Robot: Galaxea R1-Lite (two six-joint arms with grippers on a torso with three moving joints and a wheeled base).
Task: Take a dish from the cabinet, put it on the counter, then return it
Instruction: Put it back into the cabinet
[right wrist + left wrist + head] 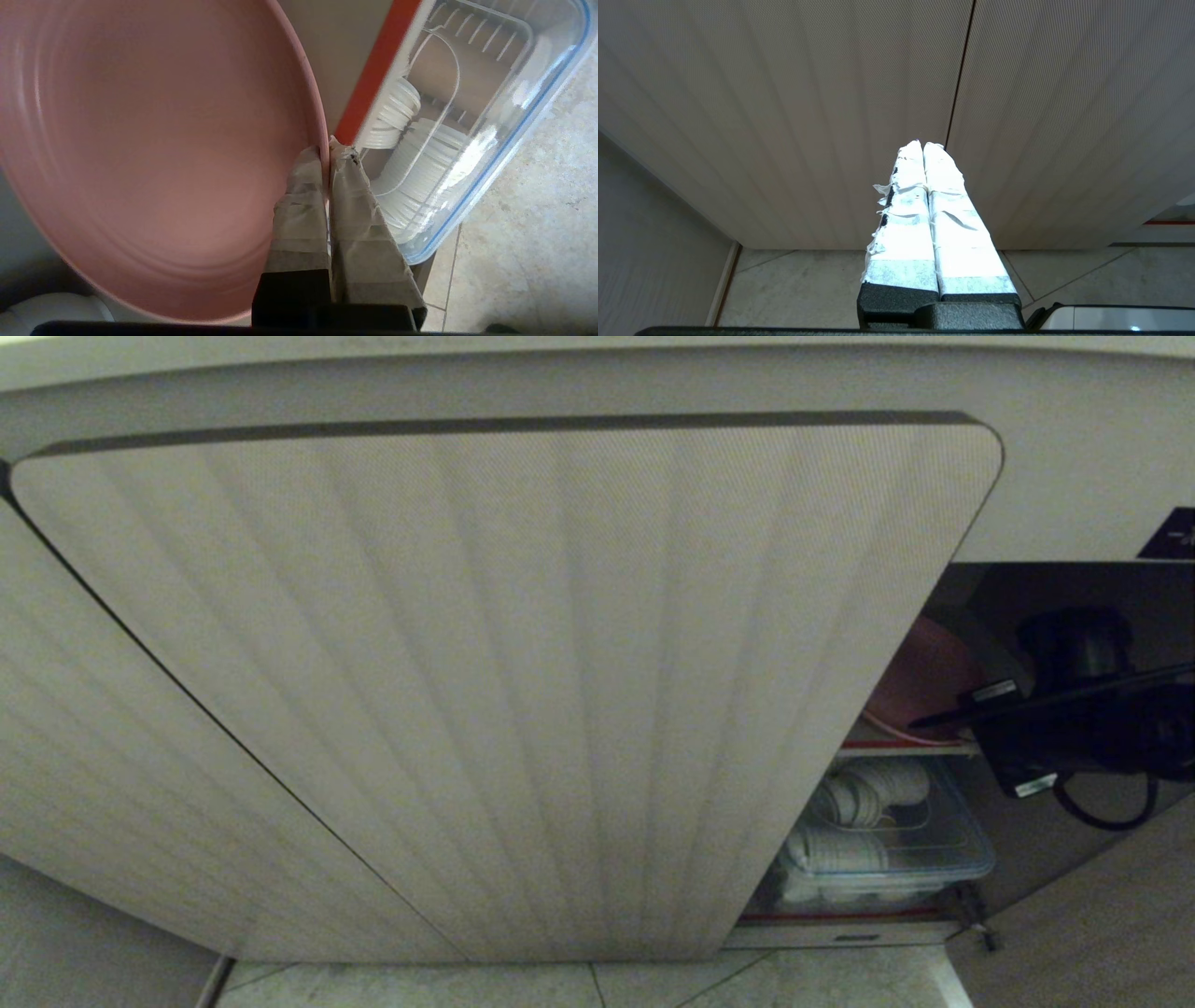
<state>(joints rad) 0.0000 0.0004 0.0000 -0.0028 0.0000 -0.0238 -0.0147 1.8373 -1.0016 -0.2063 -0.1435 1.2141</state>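
Observation:
The pink dish (pixel 140 154) fills much of the right wrist view, and my right gripper (pixel 327 151) is shut on its rim. In the head view the dish (pixel 920 677) shows through the gap at the right of the cabinet's fluted door (pixel 523 691), just above the red-edged shelf (pixel 901 744). The right gripper (pixel 924 719) reaches in from the right at the dish's lower edge. My left gripper (pixel 923 144) is shut and empty, pointing at the shut cabinet doors (pixel 831 116). The counter's front edge shows along the top of the head view.
A clear plastic box (pixel 924 849) with white ribbed items sits on the lower shelf, under the dish; it also shows as the clear box (pixel 495 140). The open door on the right (pixel 1102 915) and the tiled floor (pixel 653 980) border the opening.

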